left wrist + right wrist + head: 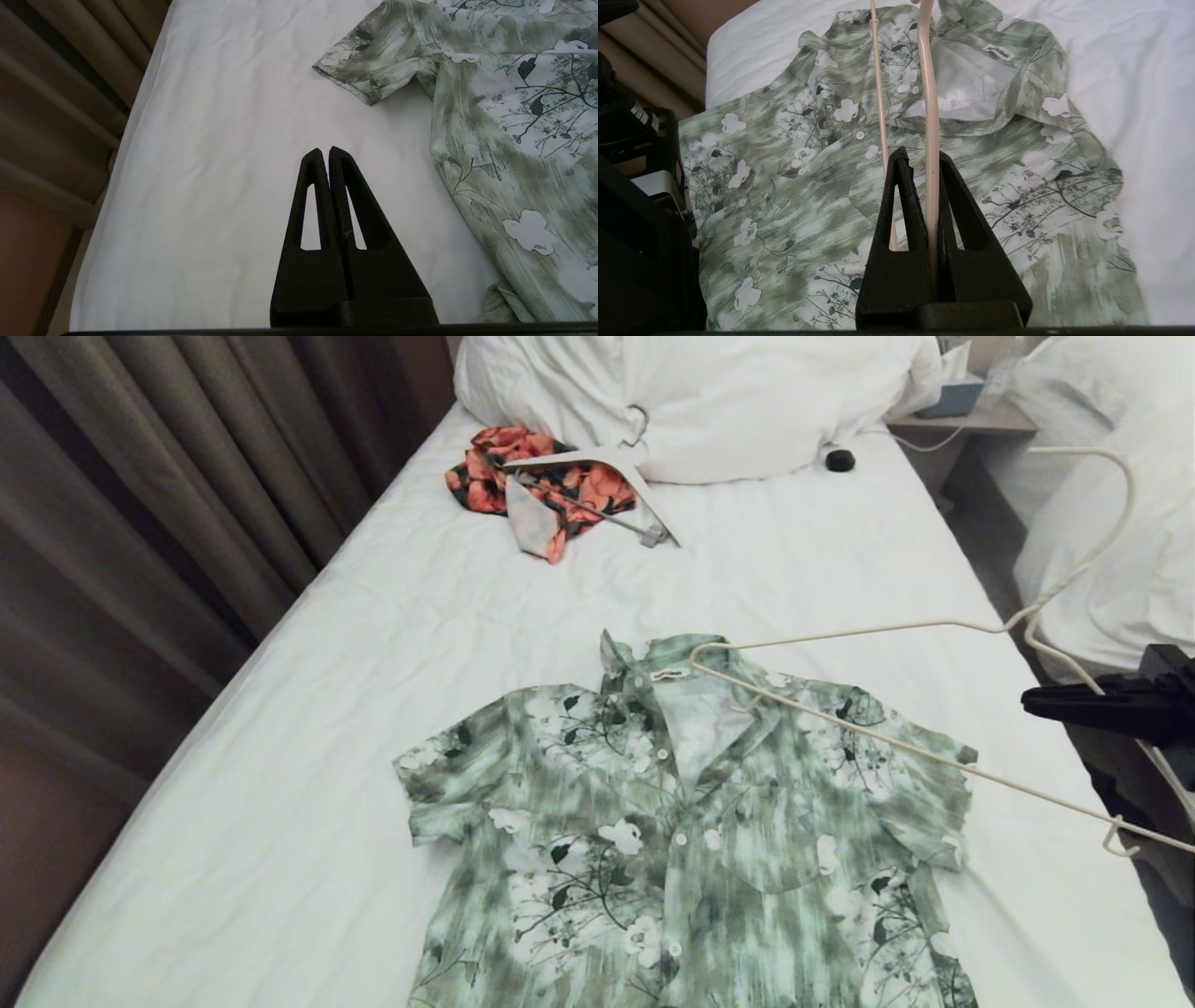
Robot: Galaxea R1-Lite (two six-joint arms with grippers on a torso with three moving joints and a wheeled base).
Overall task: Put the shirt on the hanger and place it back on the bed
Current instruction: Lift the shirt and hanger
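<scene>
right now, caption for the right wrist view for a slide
Right claw shut on the cream hanger, held over the green floral shirt on the bed.

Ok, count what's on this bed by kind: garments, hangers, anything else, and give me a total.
Garments: 2, the green shirt and the orange floral garment.
Hangers: 2, the cream hanger held above the shirt, the white hanger.
Small black object: 1.
Total: 5.

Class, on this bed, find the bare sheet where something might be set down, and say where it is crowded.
Free: bed sheet between curtain side and shirt; also between shirt collar and orange garment. Crowded: right edge, hanger over the shirt.
</scene>
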